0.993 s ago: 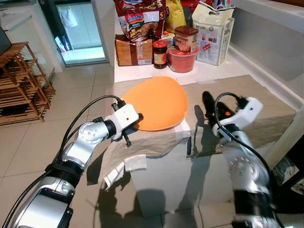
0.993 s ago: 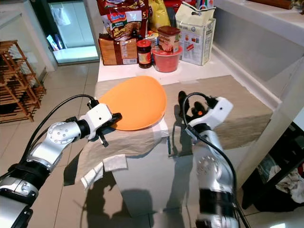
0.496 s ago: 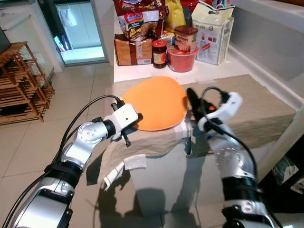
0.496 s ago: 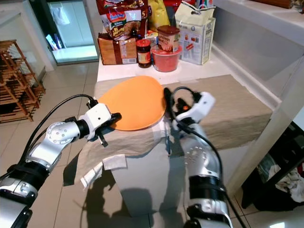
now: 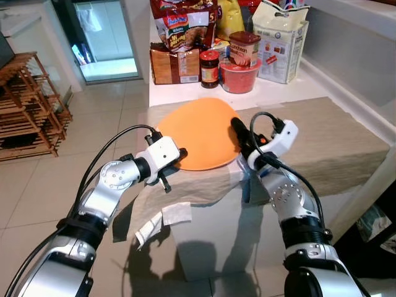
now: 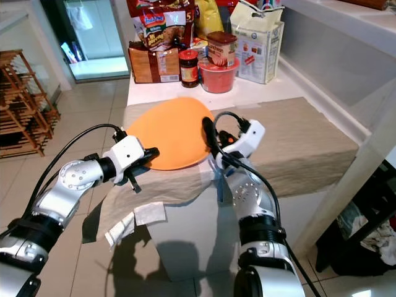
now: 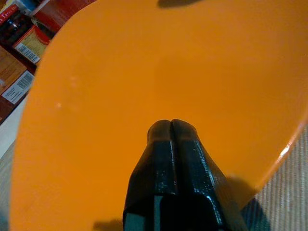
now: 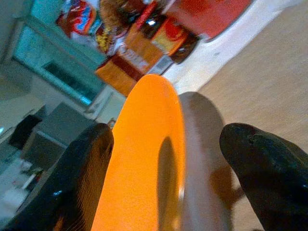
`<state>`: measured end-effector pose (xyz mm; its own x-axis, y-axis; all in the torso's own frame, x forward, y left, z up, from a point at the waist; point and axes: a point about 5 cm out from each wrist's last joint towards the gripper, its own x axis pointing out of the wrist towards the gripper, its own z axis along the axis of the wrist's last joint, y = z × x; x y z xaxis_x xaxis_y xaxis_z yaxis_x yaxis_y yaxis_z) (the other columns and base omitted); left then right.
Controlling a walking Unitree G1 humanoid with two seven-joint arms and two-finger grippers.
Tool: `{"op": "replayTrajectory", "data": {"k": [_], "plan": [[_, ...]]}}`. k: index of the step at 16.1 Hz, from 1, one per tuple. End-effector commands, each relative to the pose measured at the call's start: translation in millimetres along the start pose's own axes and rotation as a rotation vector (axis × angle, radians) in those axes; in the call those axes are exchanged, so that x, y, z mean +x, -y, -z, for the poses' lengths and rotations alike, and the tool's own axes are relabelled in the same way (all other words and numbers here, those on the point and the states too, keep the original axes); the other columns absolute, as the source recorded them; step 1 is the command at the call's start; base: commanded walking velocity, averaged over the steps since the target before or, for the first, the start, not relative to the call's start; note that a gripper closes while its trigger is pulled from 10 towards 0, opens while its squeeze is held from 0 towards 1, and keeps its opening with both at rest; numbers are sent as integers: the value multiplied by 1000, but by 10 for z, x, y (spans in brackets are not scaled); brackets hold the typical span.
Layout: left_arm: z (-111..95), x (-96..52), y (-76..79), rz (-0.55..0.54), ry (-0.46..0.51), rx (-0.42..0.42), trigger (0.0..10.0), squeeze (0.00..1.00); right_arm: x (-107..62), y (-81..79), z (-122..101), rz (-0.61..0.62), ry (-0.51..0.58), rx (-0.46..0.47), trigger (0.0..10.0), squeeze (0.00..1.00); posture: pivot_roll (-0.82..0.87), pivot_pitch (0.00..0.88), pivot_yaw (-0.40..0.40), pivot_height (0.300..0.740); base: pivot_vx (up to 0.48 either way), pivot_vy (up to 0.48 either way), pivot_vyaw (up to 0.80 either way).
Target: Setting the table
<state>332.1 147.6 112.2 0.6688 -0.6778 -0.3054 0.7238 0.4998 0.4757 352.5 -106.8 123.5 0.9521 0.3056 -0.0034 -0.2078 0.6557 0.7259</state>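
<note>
the orange plate (image 5: 201,132) lay tilted over the near left part of the beige cloth (image 5: 322,139) on the white counter (image 5: 272,93), its near edge raised. the left gripper (image 7: 172,126) was at the plate's near left rim, fingers pressed together against the orange face. the right gripper (image 5: 240,137) sat at the plate's right edge with its fingers (image 8: 82,173) spread wide, the rim between them, though contact was hard to judge. beyond the plate stood a red tub (image 5: 239,75), a dark jar (image 5: 208,69), snack bags (image 5: 182,28) and a white box (image 5: 278,43)
</note>
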Motion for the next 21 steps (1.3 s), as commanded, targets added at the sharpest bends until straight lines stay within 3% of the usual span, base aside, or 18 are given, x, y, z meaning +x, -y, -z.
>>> {"op": "replayTrajectory", "data": {"k": [1, 2, 11, 21], "plan": [[576, -108, 490, 163, -271, -130, 10000, 0, 51, -84, 78, -31, -38, -6, 5451, 0, 93, 19, 24, 740, 0, 0, 0], [574, -107, 497, 165, -269, -132, 10000, 0, 56, -79, 100, -29, -41, 0, 0, 0, 93, 19, 23, 740, 0, 0, 0], [508, -88, 425, 156, -237, -124, 10000, 0, -15, 41, 212, 33, -57, -31, 0, 0, 83, 0, 24, 740, 0, 0, 0], [420, -56, 365, 155, -188, -124, 10000, 0, -89, 73, 196, 38, 0, -93, 0, 0, 81, 20, 31, 740, 0, 0, 0]]}}
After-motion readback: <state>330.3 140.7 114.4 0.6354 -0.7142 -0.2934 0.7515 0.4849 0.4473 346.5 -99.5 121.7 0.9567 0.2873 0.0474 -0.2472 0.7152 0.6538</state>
